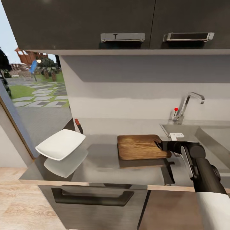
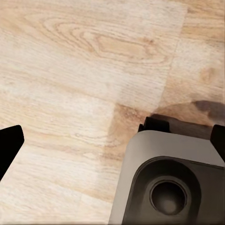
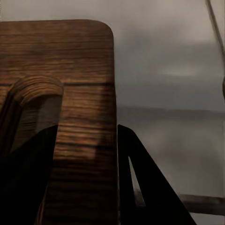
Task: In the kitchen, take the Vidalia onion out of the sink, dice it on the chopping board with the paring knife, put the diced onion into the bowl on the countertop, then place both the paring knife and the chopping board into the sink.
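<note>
In the head view, one chopping board (image 1: 140, 147) is held just above the grey countertop (image 1: 102, 169) at the centre of the frame, a brown wooden rectangle with rounded corners and clear grain. Its right short end meets the right gripper (image 1: 162, 145), whose black arm comes up from the lower right corner, bent at the wrist and pointing left. The fingers sit at the board's right edge and appear closed on it.

One white squarish bowl (image 1: 60, 144) is at centre left, tilted and raised above its pale reflection on the counter. Just behind it, near the wall, one small knife (image 1: 78, 125) with a red-and-black handle stands at a slant. At the right edge is the steel sink (image 1: 191, 132), with one chrome faucet (image 1: 187, 107) carrying a red knob. Two dark upper cabinets (image 1: 95, 22) run along the top, each with one metal handle.

In the left wrist view, light wood floor (image 2: 79, 70) spreads across the frame, with a grey and black part of the robot's base (image 2: 173, 183) at lower right. Dark finger tips show at the left and right edges, spread wide with nothing between them.

In the right wrist view, the board (image 3: 79, 93) covers the left half, its slot-shaped handle hole at middle left. One dark finger (image 3: 145, 183) lies along its edge at lower centre, the other a dark shape over the board at lower left, so the board's end sits clamped between them. Grey counter lies to the right.
</note>
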Tool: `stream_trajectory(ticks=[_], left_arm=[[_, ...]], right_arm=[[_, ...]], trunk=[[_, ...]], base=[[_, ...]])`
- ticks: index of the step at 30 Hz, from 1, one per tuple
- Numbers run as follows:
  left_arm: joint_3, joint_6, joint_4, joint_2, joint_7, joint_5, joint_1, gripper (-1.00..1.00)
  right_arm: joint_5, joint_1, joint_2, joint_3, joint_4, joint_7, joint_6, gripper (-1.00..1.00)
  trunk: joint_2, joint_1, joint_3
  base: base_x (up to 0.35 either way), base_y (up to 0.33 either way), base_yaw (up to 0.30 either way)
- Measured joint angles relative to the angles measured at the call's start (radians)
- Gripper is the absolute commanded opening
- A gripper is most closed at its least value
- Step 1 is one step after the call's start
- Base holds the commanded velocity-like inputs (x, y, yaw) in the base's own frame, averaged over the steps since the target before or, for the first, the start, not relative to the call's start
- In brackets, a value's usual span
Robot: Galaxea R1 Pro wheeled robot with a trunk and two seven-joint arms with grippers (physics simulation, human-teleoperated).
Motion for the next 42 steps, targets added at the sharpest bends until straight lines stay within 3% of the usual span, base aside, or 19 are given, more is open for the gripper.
stream_trajectory(ticks=[5,12,19,42], left_arm=[[0.0,0.0,0.002,0.0,0.0,0.0,0.0,1.0],[0.0,0.0,0.003,0.0,0.0,0.0,0.0,1.0],[0.0,0.0,0.004,0.0,0.0,0.0,0.0,1.0],[-0.001,0.0,0.004,0.0,0.0,0.0,0.0,1.0]], right_arm=[[0.004,0.0,0.0,-0.005,0.01,-0.005,0.001,-1.0],[0.003,0.0,0.0,-0.04,0.011,-0.012,0.001,-1.0],[0.006,0.0,0.004,-0.062,0.013,-0.063,0.001,-1.0],[0.007,-0.001,0.008,-0.066,0.04,-0.077,-0.004,-1.0]], trunk=[[0.0,0.0,0.0],[0.0,0.0,0.0],[0.0,0.0,0.0],[0.0,0.0,0.0]], base=[[0.0,0.0,0.0],[0.0,0.0,0.0],[0.0,0.0,0.0],[0.0,0.0,0.0]])
